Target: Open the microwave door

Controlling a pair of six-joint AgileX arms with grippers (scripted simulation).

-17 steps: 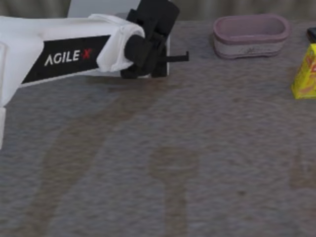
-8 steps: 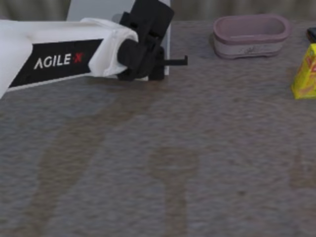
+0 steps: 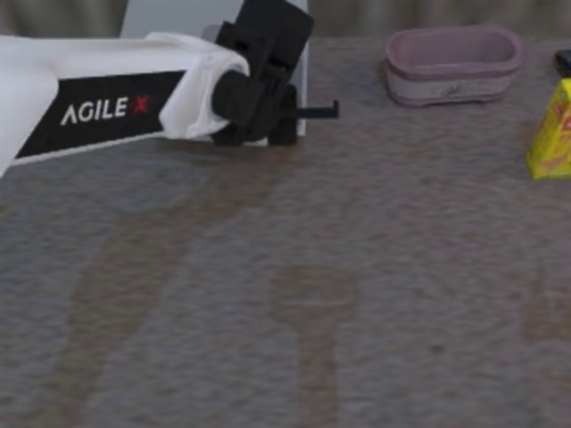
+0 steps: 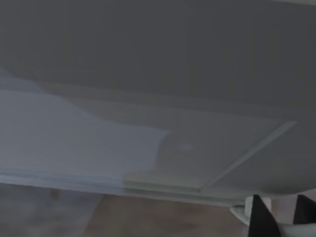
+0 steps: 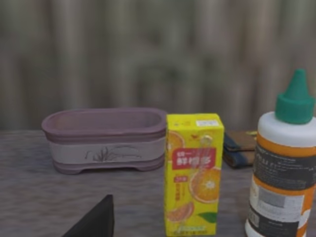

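Since a second ago the left claw (image 3: 303,111) has drawn slightly back toward the table's far-left side.

The top view looks down at a slant; the right wrist view, low and level, shares its pink tub (image 3: 453,64) (image 5: 105,139).

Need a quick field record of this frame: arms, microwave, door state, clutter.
left end effector: at the microwave front, far left of the table
microwave door: fills the left wrist view; open or shut cannot be told
right arm: out of the top view; one dark fingertip shows in its wrist view
clutter: pink oval tub, yellow juice carton, green-capped bottle
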